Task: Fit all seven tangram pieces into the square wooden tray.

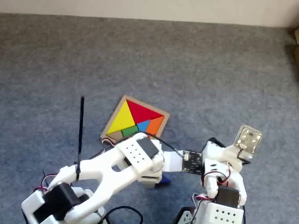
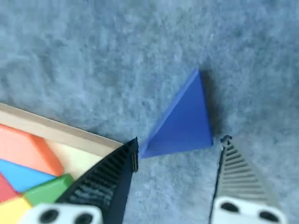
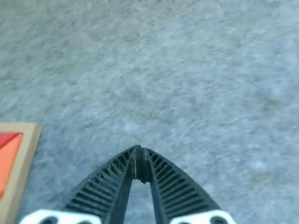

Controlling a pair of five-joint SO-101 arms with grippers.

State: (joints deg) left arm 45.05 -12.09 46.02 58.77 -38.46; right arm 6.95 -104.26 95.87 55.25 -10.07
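Flanking blue triangle (image 2: 182,119) beside tray (image 2: 56,132) rim: left hand (image 2: 180,140)

Tray (image 2: 56,133): we saw pale matt wood.
Blue triangle (image 2: 182,121): we saw a smooth matt face.
Table cover (image 1: 187,60): we saw rough grey cloth, like felt.
Left gripper (image 2: 180,140): we saw ribbed matt plastic.
Arm shells (image 1: 117,170): smooth white plastic.

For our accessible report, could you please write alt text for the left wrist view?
The open left gripper straddles a blue triangle lying on grey carpet just outside the wooden tray. The tray's corner holds an orange piece, a light blue piece and a green piece beside a bare gap.
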